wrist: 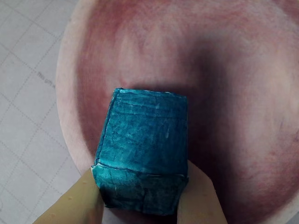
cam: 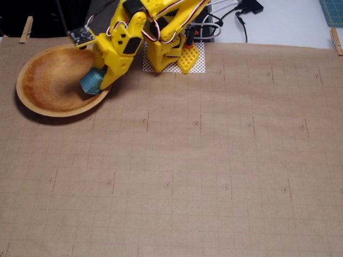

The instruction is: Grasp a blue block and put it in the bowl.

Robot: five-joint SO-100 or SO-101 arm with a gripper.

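Sitting at the far left of the fixed view, the bowl (cam: pixel 45 80) is the landmark for everything else. It is wide, shallow and wooden, orange-brown inside with a paler rim, and its left rim lies close to the left edge of the gridded brown paper (cam: pixel 214 160) that covers the bench. A wooden clothespin (cam: pixel 25 29) clips the paper's top edge just above the bowl's left side.

To the right of the bowl and below it, the paper lies flat and bare all the way to the picture's edges, leaving wide open room.

Over the bowl's right rim hangs the yellow arm (cam: pixel 134 37), reaching in from its base (cam: pixel 171 56), which stands on a white mesh pad just right of the bowl. Black cables (cam: pixel 230 19) trail off behind the base.

The gripper (cam: pixel 99 83) is pinching the blue block (cam: pixel 92 80), which sits inside the bowl's right side, just within the rim. In the wrist view the two yellow fingers (wrist: pixel 77 200) press against the lower sides of the block (wrist: pixel 145 154), with the bowl's (wrist: pixel 224 93) reddish-brown inside spread behind it.

Whether the block touches the bowl's floor cannot be told. The wrist view is soft, cuts off the fingers at the bottom edge, and shows only part of the bowl's rim.
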